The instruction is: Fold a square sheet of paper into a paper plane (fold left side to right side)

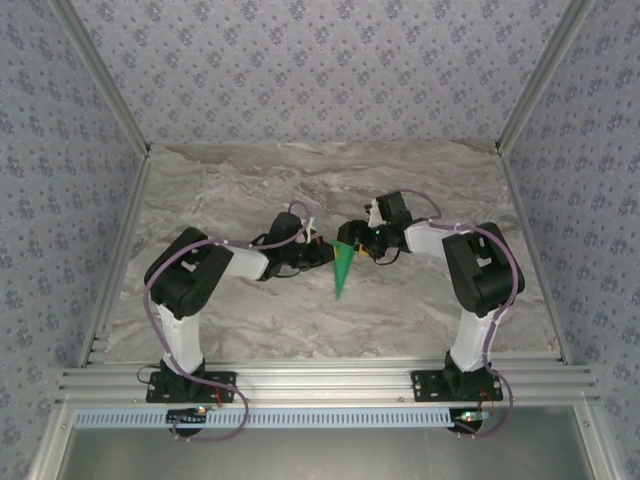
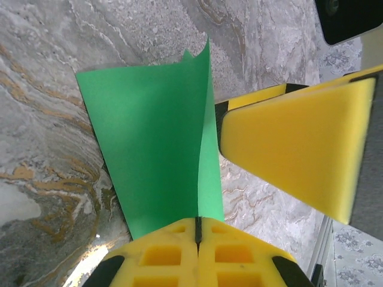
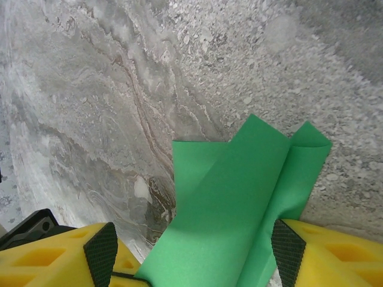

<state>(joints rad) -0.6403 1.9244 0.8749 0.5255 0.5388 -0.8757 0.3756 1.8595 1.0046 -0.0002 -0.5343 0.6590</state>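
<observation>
The bright green sheet of paper is folded into a slim paper plane shape, wide end up between the two grippers and point toward the table's near edge. My left gripper is shut on it along the centre crease; a broad flap and a narrow one fan out beyond the jaws. In the top view the left gripper sits at the paper's left. My right gripper stands open, its black pads wide apart, with the paper lying loosely between them. One of its yellow fingers shows beside the paper.
The marble table stretches around the paper on all sides. Aluminium rails edge the table, patterned walls stand behind, and both arm bases are bolted at the near edge.
</observation>
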